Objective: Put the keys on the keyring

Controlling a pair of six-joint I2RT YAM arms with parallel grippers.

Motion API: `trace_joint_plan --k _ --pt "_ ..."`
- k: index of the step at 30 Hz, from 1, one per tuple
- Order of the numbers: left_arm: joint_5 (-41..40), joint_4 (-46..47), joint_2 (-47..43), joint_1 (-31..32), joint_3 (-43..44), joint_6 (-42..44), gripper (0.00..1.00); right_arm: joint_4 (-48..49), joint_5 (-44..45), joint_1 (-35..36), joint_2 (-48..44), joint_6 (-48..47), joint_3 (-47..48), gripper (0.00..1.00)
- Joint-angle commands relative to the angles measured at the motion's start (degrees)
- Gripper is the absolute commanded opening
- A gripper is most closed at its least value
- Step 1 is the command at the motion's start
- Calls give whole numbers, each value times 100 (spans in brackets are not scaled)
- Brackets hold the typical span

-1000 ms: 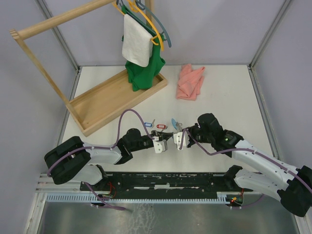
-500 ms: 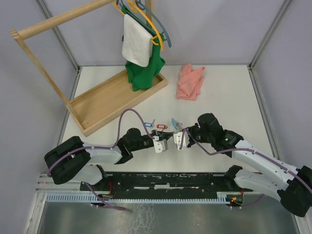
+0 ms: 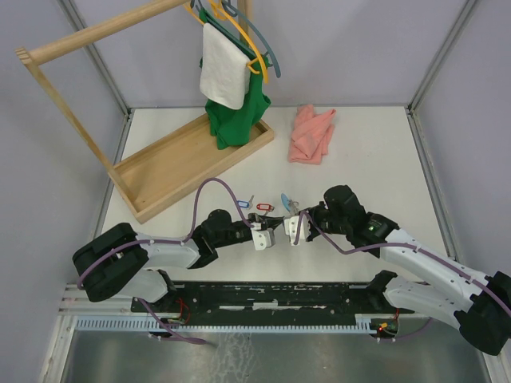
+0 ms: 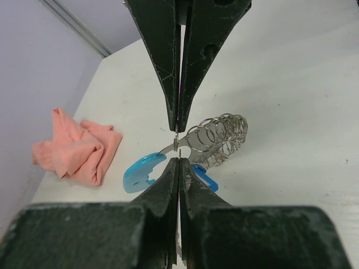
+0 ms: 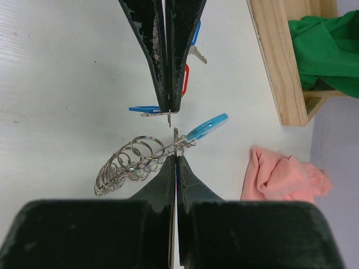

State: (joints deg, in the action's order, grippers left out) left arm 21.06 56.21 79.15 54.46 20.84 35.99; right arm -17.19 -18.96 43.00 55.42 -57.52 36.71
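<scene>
My left gripper is shut on a silver key with a blue tag; the tag also shows in the left wrist view. My right gripper is shut on a thin ring of the keyring, a bunch of silver coils with a bright blue curved section. The keyring also shows in the left wrist view. The two sets of fingertips face each other, a small gap apart. A red-tagged key and another blue-tagged key lie on the table just beyond.
A pink cloth lies at the back of the table. A wooden rack base with hangers, a green garment and a white towel stands at the back left.
</scene>
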Motion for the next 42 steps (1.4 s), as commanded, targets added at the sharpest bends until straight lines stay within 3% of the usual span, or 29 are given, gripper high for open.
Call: trace_joint_plan --k 1,42 --pt "-12 182 -64 -8 140 -92 3 234 50 -13 -118 -40 25 1" --pt "-74 310 -33 -3 166 -136 3 163 -55 -20 -84 -106 58 1"
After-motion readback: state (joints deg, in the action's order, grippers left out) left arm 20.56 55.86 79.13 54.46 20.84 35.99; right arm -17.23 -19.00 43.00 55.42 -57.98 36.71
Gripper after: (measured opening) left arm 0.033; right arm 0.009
